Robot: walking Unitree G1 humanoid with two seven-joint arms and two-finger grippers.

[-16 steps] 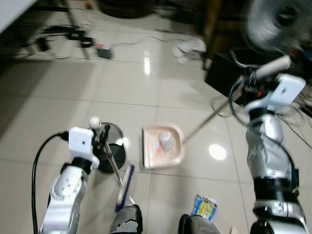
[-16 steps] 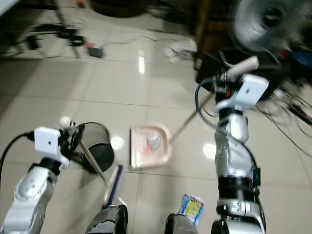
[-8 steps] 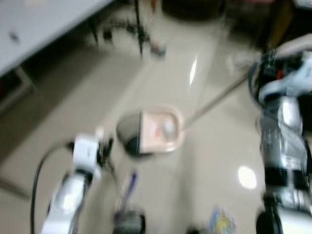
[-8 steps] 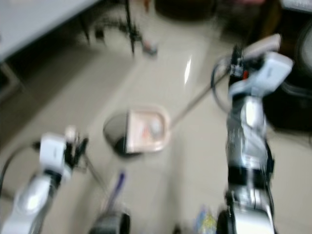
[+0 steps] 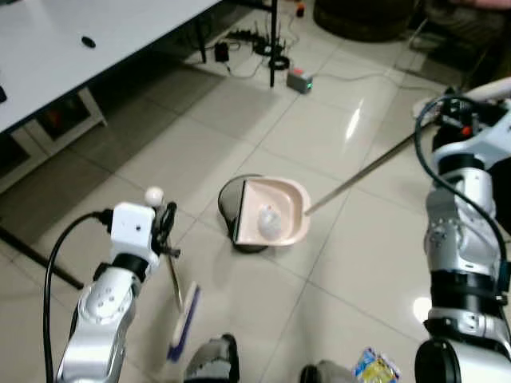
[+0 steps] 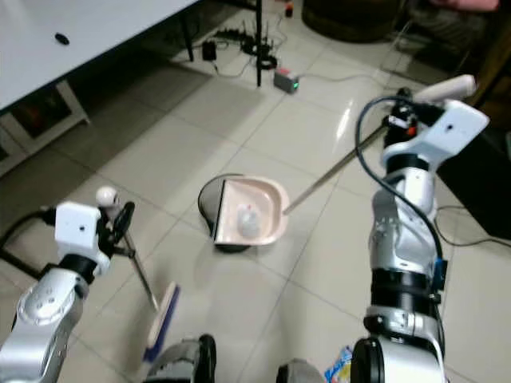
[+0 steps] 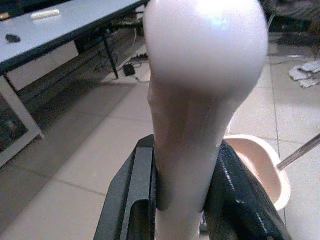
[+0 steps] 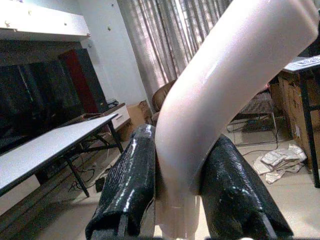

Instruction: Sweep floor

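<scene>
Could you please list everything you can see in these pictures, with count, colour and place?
dustpan: one, pale pink, held over the bin, a crumpled whitish scrap inside
bin: one, dark, round, on the tiled floor under the dustpan
dustpan handle: one, long, metal, running up to the right tool
broom: one, blue bristles, head on the floor near the robot's feet
packet: one, blue and yellow, on the floor by the right leg
table: one, white, far left
power strip: one, grey, amid cables on the floor
left tool: black, shut on the broom's pale grip
right tool: black, shut on the dustpan's pale grip
</scene>
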